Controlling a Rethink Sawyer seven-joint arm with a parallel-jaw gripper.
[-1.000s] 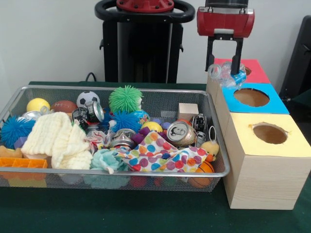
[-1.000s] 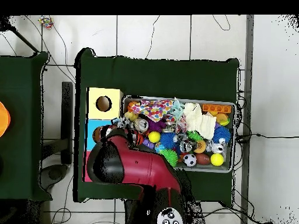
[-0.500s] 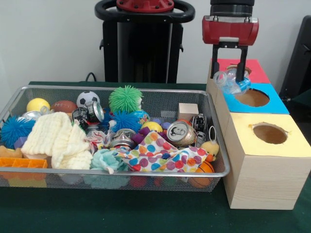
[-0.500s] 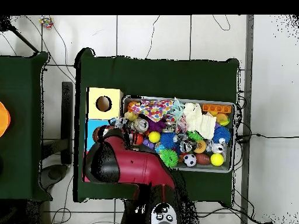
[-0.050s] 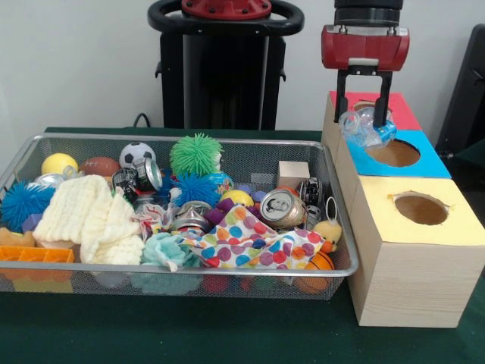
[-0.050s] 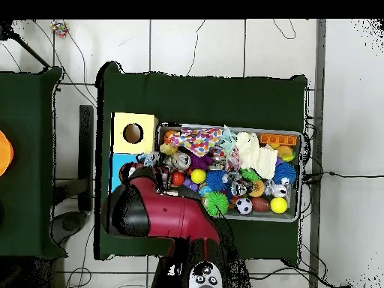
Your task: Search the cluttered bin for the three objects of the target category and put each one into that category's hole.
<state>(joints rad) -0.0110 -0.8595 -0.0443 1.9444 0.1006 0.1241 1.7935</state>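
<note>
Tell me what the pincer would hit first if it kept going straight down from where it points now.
Probably the blue-topped box, near its hole's rim: the pincer, shut on a crumpled clear plastic bottle, hangs about there. Depth is unclear; the red-topped box is just behind.

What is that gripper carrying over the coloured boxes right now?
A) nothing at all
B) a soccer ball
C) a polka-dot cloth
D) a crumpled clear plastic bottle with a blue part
D: in the front view the gripper is shut on a crumpled clear plastic bottle, hanging between the red-topped box and the blue-topped box.
</note>
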